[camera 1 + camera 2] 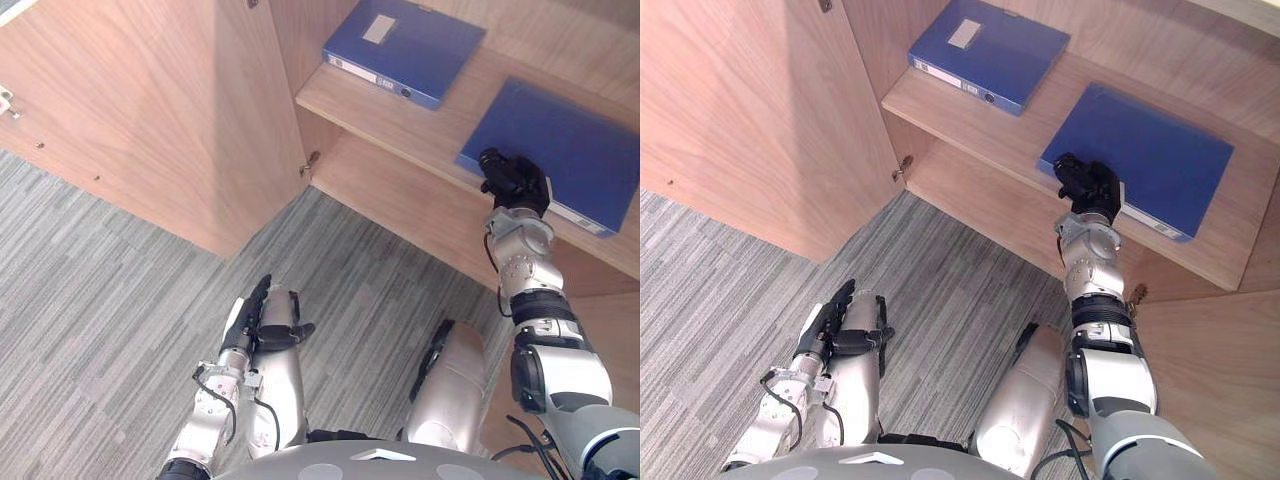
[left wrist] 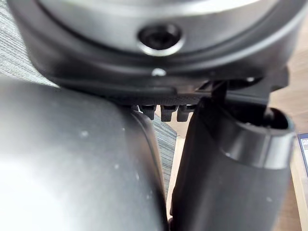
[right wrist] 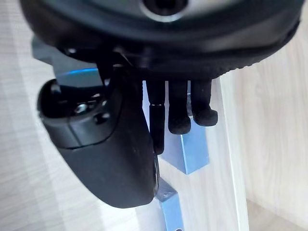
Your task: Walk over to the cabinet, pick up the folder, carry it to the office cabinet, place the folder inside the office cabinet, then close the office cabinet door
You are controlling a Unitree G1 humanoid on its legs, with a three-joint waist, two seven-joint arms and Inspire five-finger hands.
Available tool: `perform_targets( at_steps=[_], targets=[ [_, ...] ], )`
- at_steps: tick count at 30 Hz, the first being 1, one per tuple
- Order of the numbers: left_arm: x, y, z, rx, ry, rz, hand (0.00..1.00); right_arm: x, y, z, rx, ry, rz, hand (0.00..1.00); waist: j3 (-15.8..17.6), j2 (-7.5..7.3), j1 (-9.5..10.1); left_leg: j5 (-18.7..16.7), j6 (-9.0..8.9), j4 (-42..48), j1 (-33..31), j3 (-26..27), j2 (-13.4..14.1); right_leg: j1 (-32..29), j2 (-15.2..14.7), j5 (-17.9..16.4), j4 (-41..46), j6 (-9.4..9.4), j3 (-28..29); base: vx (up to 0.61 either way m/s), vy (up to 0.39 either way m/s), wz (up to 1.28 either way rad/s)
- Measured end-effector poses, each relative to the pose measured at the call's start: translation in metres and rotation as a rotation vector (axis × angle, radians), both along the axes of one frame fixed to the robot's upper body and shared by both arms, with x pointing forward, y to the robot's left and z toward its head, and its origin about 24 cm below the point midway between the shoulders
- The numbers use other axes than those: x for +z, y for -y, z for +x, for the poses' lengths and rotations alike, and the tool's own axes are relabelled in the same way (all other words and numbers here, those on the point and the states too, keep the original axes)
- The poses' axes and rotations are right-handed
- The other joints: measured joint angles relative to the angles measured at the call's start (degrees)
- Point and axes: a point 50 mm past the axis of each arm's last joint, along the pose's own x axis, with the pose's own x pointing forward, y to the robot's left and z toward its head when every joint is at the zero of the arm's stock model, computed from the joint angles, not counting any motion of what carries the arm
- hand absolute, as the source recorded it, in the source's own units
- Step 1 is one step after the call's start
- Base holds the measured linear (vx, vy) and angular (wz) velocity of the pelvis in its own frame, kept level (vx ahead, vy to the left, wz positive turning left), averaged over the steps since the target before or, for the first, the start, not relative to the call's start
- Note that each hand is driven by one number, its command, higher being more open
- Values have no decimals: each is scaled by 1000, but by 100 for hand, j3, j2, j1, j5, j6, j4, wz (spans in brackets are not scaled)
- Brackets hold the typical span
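left eye view: folder (image 1: 560, 150) lies flat on the office cabinet shelf (image 1: 420, 125), my right hand (image 1: 515, 182) at its near edge; i cannot tell whether it grips. left hand (image 1: 262, 320) hangs low, fingers straight. i judge placing nearly done; door (image 1: 130, 110) stands open, closing remains.

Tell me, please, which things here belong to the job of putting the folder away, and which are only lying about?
Belonging to the job:
- near blue folder, on the shelf
- right robot hand, at that folder's near edge
- cabinet door, standing open

Only lying about:
- second blue folder, further back on the same shelf
- left robot hand, idle, hanging low
- grey carpet
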Motion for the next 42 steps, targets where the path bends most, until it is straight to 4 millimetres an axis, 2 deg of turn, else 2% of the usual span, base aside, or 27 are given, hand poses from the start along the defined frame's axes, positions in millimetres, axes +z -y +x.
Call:
perform_targets(
  at_steps=[13, 17, 23, 25, 35, 42],
  targets=[
    [2, 1, 1, 5, 7, -14, 100, 4, 7, -1, -26, 10, -1, 0, 45, 3, 43, -1, -7, 70, -74, -24, -66, -47, -82, -74, 122, 18, 11, -1, 16, 3],
    [1, 1, 0, 17, 3, -35, 100, 14, 19, -3, -51, 22, -33, 0, 45, 3, 41, 28, -29, 64, -121, -82, -166, -46, -169, -127, 187, 25, -37, 2, 15, 12],
    [0, 1, 0, 21, -1, -43, 100, 26, 26, 0, -67, 38, -47, 0, 44, 5, 33, 84, -28, 16, -135, -91, -222, -45, -195, -137, 188, 30, -52, -8, 10, 6],
    [-1, 2, 0, 26, -4, -58, 100, 28, 32, -1, -79, 34, -60, 0, 42, 7, 34, 155, -25, -66, -151, -95, -319, -43, -274, -139, 182, 31, -70, -27, 8, 16],
    [-2, 1, -1, 30, -16, -83, 100, 38, 39, 6, -105, -9, -94, 0, 41, 9, 45, 324, -63, -232, -234, -196, -402, -39, -358, -157, 191, -6, -207, -20, 5, 8],
    [-1, 2, 0, 30, -10, -86, 100, 35, 37, 6, -97, -12, -98, 0, 42, 8, 37, 335, -67, -246, -234, -198, -399, -38, -352, -159, 187, -11, -218, -2, 7, 1]
  ],
)
